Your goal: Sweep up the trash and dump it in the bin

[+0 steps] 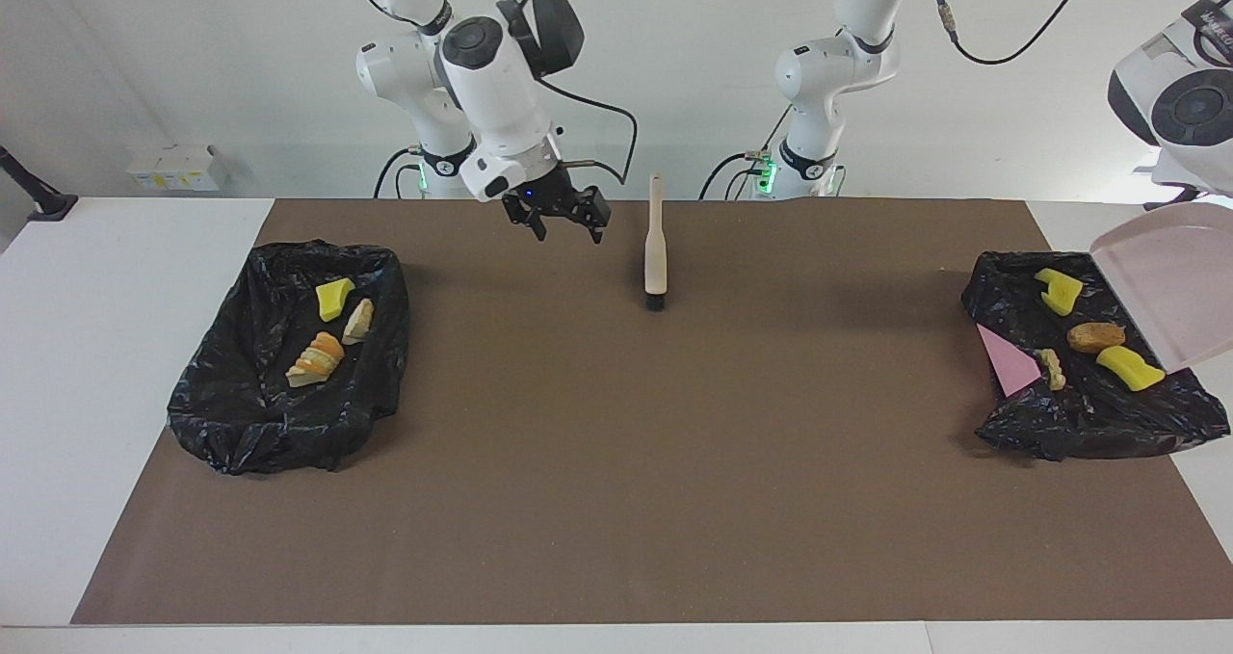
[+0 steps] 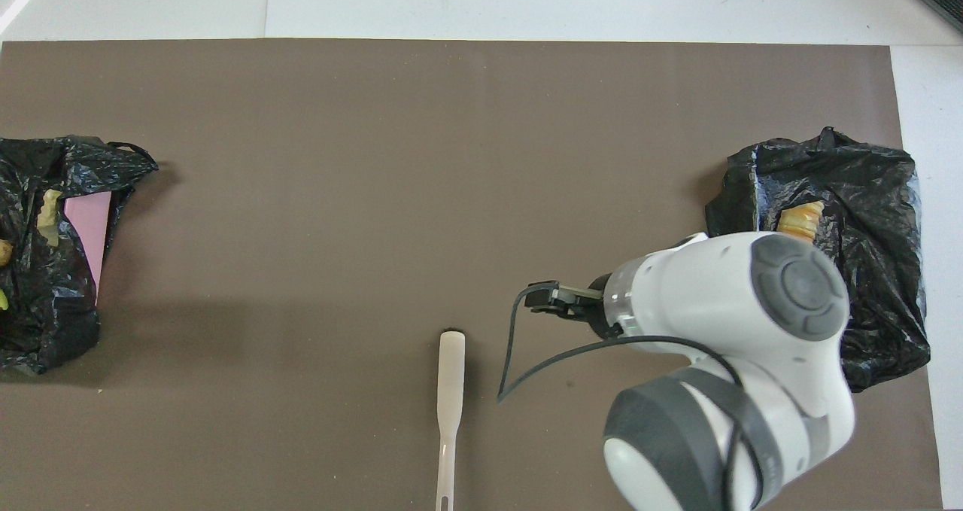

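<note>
Trash (image 1: 316,358): seven small pieces, all lying inside two bins, none on the open mat.

- Right-arm bin (image 1: 241,413), lined with a black bag, at the right arm's end of the desk. It holds three pieces: a yellow chunk (image 1: 334,298), a pale bread bit (image 1: 359,320) just beside it, and a croissant piece (image 1: 316,358) a little farther from the robots.
- Left-arm bin (image 1: 1079,423), also black-lined, at the left arm's end. It holds four pieces: a yellow sponge piece (image 1: 1060,290), a brown roll (image 1: 1096,336), a second yellow sponge piece (image 1: 1129,369) and a small crumbly bit (image 1: 1050,369). A pink panel (image 1: 1007,367) shows at the bin's inner edge.

Dustpan (image 1: 1166,288): pale pinkish-beige, up in the air and steeply tilted over the left-arm bin, its lip down toward the bag.

Left gripper: hidden past the dustpan at the frame edge, under the left arm's wrist (image 1: 1190,115). Its fingers are closed, and the raised dustpan hangs from there.

Brush (image 1: 655,249): lies flat on the brown mat (image 1: 616,500) mid-desk. The handle points toward the robots and the dark bristle end lies farther from them. Nothing touches it.

Right gripper (image 1: 557,222): in the air over the mat between the brush and the right-arm bin. Its fingers are spread apart and empty.
</note>
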